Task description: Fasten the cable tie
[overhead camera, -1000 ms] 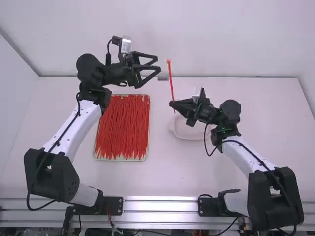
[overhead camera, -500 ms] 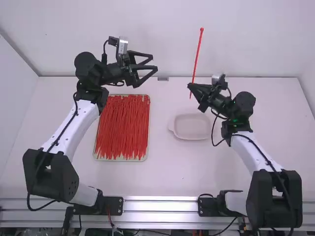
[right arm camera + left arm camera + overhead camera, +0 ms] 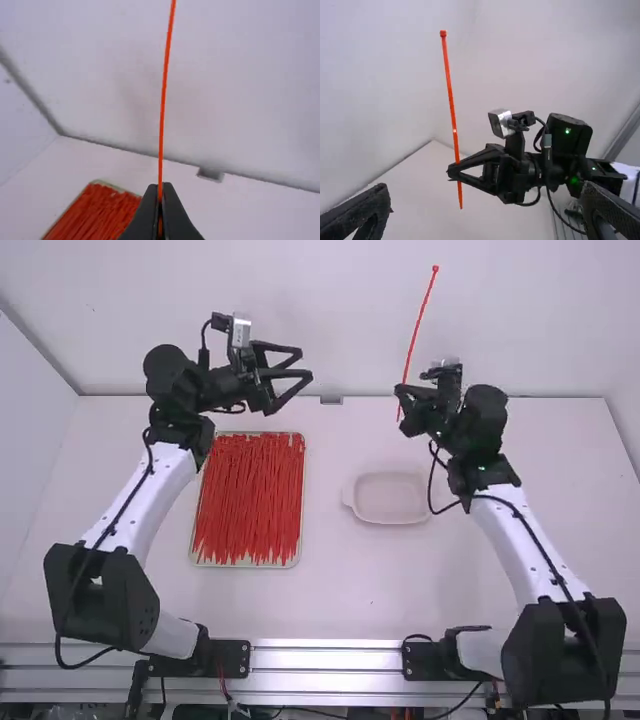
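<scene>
In the high view, holding the cable tie point(image 3: 420, 320) near its lower end in the right gripper point(image 3: 404, 408), fingers pressed together on the strap, head end pointing up and leaning slightly, well above the table point(image 3: 560, 470); probably offering it in free air so the other arm can reach it. Waiting opposite with the left gripper point(image 3: 296, 381) spread wide, gripping nothing, well apart from the tie. Leaving the tray point(image 3: 197, 558) of spare red ties and the bowl point(image 3: 385, 498) on the table below. In the left wrist view, seeing the right gripper side-on between own fingers set far apart, the tie nearly upright with a short tail hanging under the pinch. In the right wrist view, clamping the strap between two closed fingers, looking along it toward the back wall, with the tray lying beyond.
</scene>
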Robot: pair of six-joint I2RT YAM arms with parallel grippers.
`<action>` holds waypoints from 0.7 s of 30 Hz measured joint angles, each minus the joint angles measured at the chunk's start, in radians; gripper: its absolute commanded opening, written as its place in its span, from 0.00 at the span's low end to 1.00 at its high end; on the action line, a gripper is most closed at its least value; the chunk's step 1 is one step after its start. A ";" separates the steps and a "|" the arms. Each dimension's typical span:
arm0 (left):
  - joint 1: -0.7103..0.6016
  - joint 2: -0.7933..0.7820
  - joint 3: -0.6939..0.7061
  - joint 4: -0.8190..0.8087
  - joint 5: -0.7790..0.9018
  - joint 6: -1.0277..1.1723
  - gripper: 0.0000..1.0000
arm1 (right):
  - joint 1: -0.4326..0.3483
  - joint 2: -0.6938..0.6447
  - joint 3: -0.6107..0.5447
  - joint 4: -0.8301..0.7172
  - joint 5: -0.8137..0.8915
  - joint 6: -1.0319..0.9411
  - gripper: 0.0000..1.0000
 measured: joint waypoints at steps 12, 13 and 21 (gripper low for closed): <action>0.015 0.000 0.000 0.000 0.008 0.048 0.99 | 0.253 0.000 0.003 -0.167 0.554 -0.078 0.00; 0.015 0.000 0.000 0.000 0.007 0.049 0.99 | 0.276 0.000 0.004 -0.175 0.600 -0.081 0.00; 0.019 0.000 0.000 -0.092 -0.070 0.052 0.99 | 0.445 0.000 0.003 -0.213 0.959 -0.096 0.00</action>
